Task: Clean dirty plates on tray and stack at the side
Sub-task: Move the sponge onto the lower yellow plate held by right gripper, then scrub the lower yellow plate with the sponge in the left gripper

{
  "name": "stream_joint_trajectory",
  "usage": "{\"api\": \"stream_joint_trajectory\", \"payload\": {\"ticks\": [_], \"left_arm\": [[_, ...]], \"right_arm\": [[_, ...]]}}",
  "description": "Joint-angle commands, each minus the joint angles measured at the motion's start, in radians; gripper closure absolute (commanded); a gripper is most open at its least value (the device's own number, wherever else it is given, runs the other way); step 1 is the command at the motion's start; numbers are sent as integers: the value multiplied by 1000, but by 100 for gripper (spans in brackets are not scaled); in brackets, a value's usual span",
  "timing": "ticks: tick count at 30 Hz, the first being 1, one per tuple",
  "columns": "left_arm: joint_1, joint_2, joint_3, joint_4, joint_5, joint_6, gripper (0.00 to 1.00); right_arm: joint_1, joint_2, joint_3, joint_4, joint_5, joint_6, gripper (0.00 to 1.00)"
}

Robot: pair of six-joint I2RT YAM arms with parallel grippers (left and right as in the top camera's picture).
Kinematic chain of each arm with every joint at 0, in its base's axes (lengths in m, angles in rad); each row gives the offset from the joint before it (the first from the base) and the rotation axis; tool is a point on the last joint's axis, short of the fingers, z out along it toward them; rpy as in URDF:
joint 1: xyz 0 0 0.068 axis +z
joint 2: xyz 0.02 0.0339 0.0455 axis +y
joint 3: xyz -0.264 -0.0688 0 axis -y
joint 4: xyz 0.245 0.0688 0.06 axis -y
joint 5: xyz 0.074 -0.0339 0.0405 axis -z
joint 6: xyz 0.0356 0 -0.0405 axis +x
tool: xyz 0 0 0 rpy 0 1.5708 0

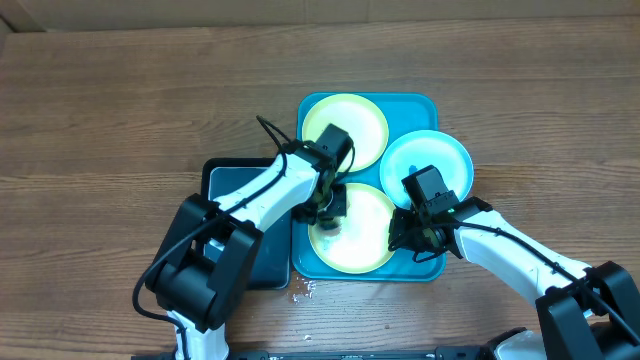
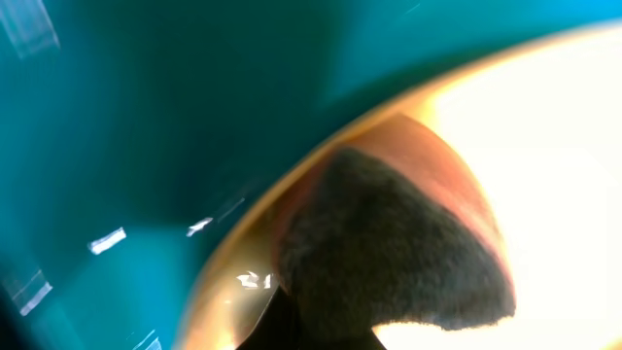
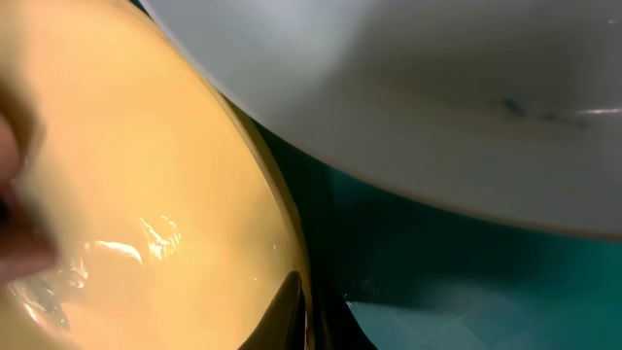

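Observation:
The turquoise tray (image 1: 425,105) holds three plates. A yellow-green plate (image 1: 345,125) lies at the back left, a light-blue plate (image 1: 425,160) at the right, and a second yellow-green plate (image 1: 365,245) at the front. My left gripper (image 1: 328,208) is shut on a dark fuzzy sponge (image 2: 389,243) and presses it on the front plate's left rim (image 2: 554,146). My right gripper (image 1: 405,238) is shut on that plate's right rim (image 3: 146,175), one finger above and one below (image 3: 309,292). The light-blue plate (image 3: 408,97) overlaps just above, with faint blue smears.
A smaller black tray (image 1: 228,172) lies left of the turquoise tray, under my left arm. Small wet spots (image 1: 300,290) sit on the wooden table by the tray's front left corner. Tray floor shows in both wrist views (image 2: 146,117) (image 3: 486,282).

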Motion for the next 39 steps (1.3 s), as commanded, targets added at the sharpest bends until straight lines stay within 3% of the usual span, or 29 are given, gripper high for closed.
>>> {"api": "stream_joint_trajectory", "payload": {"ticks": [1, 6, 10, 18, 29, 33, 39], "left_arm": [[1, 34, -5, 90, 253, 38, 96], [-42, 98, -5, 183, 528, 38, 96], [-51, 108, -5, 121, 508, 42, 96], [3, 108, 21, -171, 90, -11, 96], [41, 108, 53, -268, -366, -51, 96], [37, 108, 56, -239, -331, -48, 96], [26, 108, 56, -134, -90, 47, 96]], "right_arm": [[-4, 19, -22, -15, 61, 2, 96], [-4, 19, -22, -19, 62, 2, 96], [-4, 19, -22, -27, 62, 2, 96], [-4, 19, -22, -30, 62, -1, 96], [-4, 19, -22, -31, 62, -1, 96], [-4, 19, -22, -30, 62, -1, 96], [-4, 19, -22, -31, 62, -1, 96]]}}
